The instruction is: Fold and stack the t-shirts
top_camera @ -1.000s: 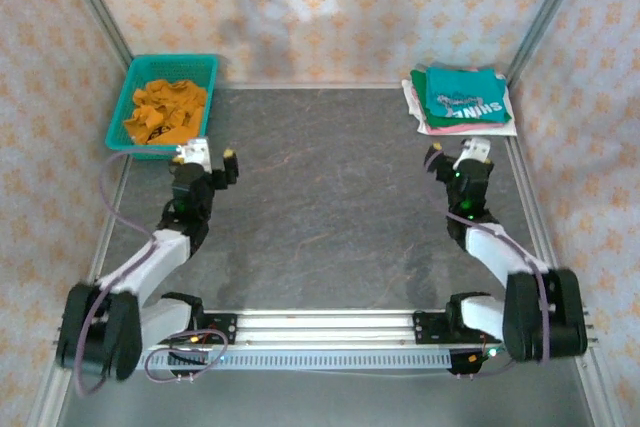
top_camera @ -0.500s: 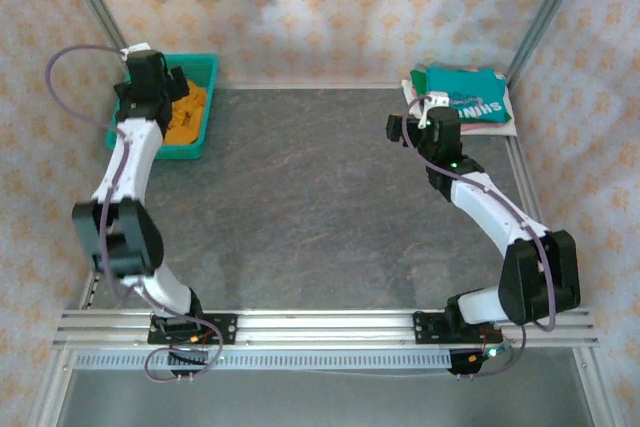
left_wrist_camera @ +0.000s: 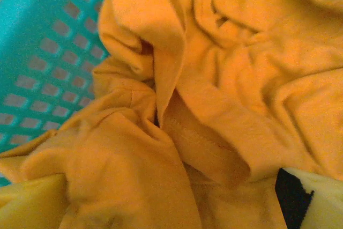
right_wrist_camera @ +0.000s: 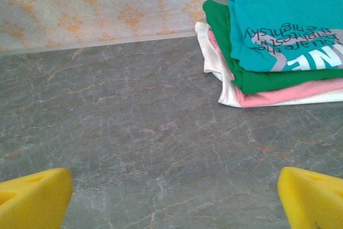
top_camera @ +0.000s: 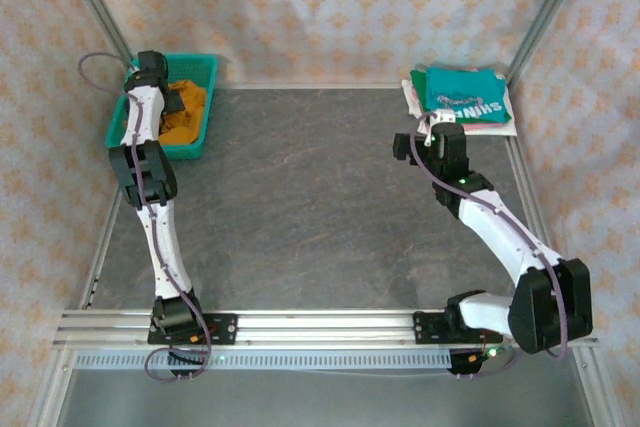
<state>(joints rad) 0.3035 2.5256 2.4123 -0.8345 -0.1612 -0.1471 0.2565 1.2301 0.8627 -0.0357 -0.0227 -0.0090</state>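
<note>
I have the left tool (top_camera: 168, 97) spread wide in the basket (left_wrist_camera: 43, 52) over the crumpled orange shirt (left_wrist_camera: 225, 79); right tool (right_wrist_camera: 172, 199) spread too, over the desk (right_wrist_camera: 134, 111), facing the folded shirts (right_wrist_camera: 278, 52)

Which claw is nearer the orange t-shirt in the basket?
Left. The left claw hangs right over the orange t-shirt in the teal basket; the right claw is across the table, beside the folded stack.

Soft, matt, creased cloth with a stitched seam makes up the mustard-orange t-shirt (left_wrist_camera: 236, 79) in a smooth teal plastic mesh basket (left_wrist_camera: 37, 41) — the folded shirts (right_wrist_camera: 278, 46) are flat matt cloth on a dull grey, stone-veined table (right_wrist_camera: 134, 122).
</note>
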